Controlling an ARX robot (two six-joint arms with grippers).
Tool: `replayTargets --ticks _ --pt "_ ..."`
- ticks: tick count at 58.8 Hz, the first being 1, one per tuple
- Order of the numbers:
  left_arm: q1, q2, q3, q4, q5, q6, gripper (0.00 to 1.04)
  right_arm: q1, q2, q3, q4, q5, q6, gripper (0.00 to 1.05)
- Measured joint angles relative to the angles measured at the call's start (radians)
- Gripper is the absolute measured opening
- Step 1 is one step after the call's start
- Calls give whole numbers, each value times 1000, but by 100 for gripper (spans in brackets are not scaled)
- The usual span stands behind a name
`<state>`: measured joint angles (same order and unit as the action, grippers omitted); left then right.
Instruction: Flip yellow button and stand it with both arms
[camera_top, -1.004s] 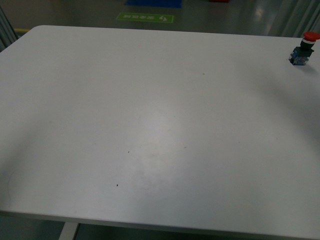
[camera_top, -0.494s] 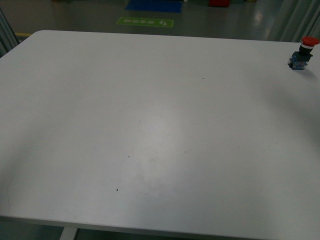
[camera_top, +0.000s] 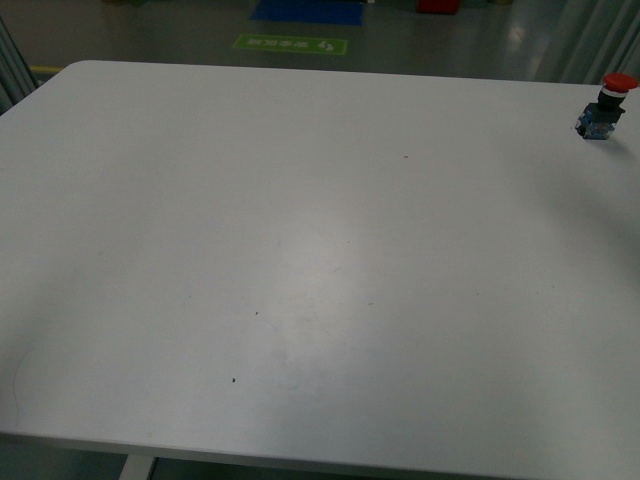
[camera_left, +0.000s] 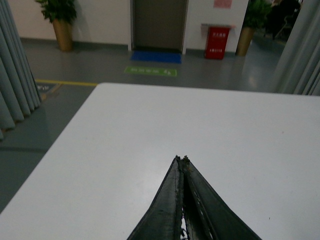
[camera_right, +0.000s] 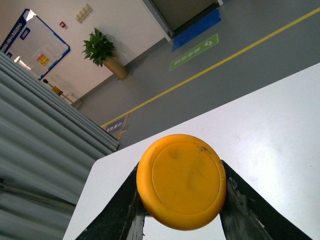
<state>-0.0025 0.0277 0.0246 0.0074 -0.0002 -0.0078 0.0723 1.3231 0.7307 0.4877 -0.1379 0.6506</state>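
Note:
In the right wrist view my right gripper (camera_right: 182, 192) is shut on the yellow button (camera_right: 181, 181). Its round yellow-orange cap faces the camera and fills the space between the black fingers (camera_right: 240, 210); its body is hidden behind the cap. It is held above the white table (camera_right: 280, 130). In the left wrist view my left gripper (camera_left: 181, 159) is shut and empty, its fingertips pressed together over the table (camera_left: 150, 130). Neither arm nor the yellow button shows in the front view.
A similar switch with a red cap (camera_top: 606, 105) stands at the table's far right edge in the front view. The white table (camera_top: 300, 230) fills the front view. Beyond it are grey floor, a green floor sign (camera_top: 290, 43) and curtains.
The front view shifted slightly between one second ago and half a second ago, so the table and red switch sit a little differently in frame. Nothing on the table moved.

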Motion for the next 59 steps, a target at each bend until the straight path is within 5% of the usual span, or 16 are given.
replayTargets --ticks 20,53,59 --pt "0 -24 0 -6 0 0 4 -18 4 -2 2 -9 -48 34" --pt "0 -24 0 -6 0 1 99 -18 244 98 111 191 -523 33" --pt "0 -24 0 -6 0 2 97 -32 283 117 107 212 -583 33"
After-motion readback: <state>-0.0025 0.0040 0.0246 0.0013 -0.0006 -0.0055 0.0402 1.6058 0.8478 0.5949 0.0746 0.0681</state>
